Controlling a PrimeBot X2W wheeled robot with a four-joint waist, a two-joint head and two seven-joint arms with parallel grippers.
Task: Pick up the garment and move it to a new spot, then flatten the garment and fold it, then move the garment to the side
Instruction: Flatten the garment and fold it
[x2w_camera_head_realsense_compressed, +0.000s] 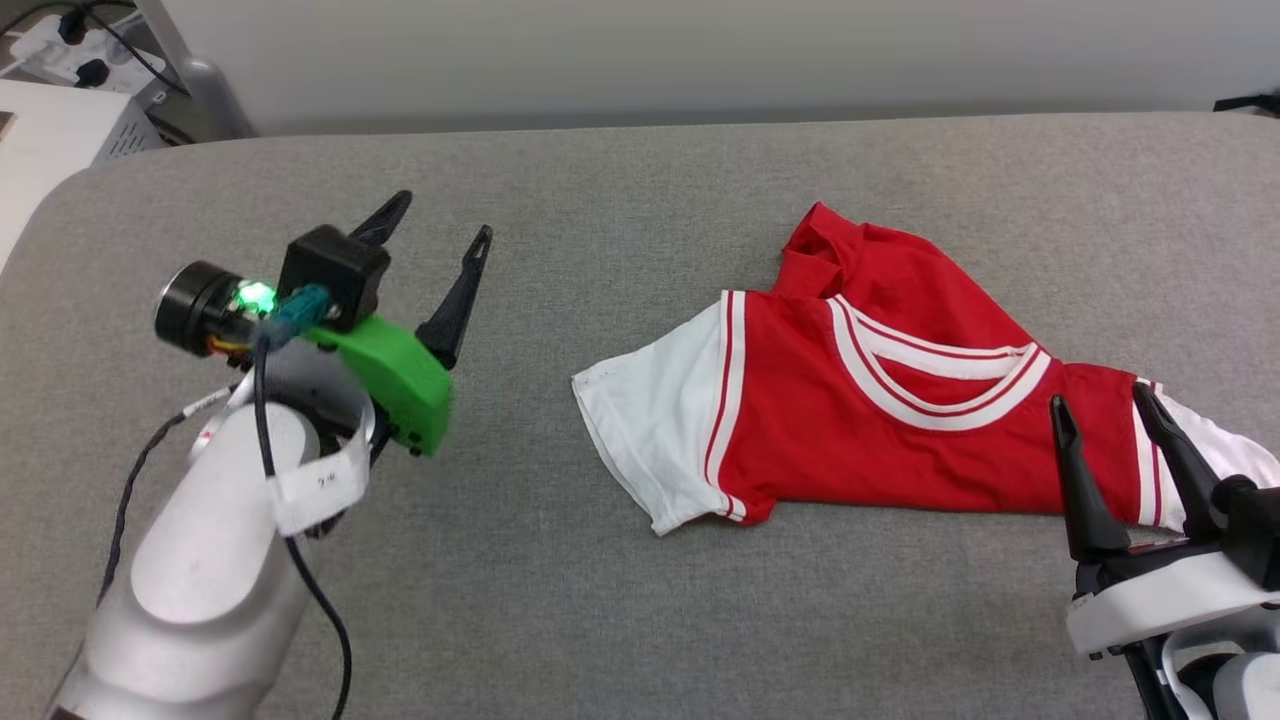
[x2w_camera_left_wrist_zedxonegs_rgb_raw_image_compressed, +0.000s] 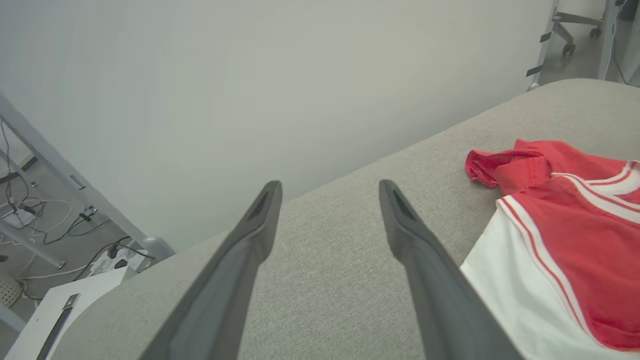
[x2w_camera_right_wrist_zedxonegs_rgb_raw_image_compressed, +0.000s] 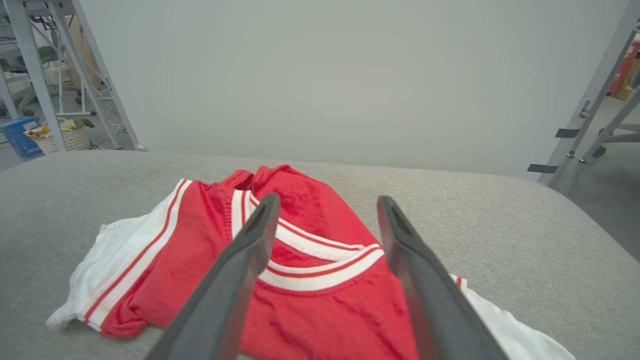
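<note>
Robot lab or test room, grey fabric-covered desk (x2w_camera_head_realsense_compressed: 640, 620), bare pale wall (x2w_camera_right_wrist_zedxonegs_rgb_raw_image_compressed: 350, 75), metal frame legs (x2w_camera_right_wrist_zedxonegs_rgb_raw_image_compressed: 106, 80), loose cables (x2w_camera_left_wrist_zedxonegs_rgb_raw_image_compressed: 30, 215) and power strip (x2w_camera_head_realsense_compressed: 50, 45) on floor

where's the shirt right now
In the head view the garment lies rumpled on the grey surface, right of centre, the open right gripper at its right end, the left gripper apart on its left.

Garment (x2w_camera_head_realsense_compressed: 850, 430) on table (x2w_camera_head_realsense_compressed: 600, 610), R of ctr

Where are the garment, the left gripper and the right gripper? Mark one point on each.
garment (x2w_camera_head_realsense_compressed: 800, 440), head view, red chest below the collar.
left gripper (x2w_camera_head_realsense_compressed: 445, 214), head view, midway between its fingertips.
right gripper (x2w_camera_head_realsense_compressed: 1100, 394), head view, midway between its fingertips.
</note>
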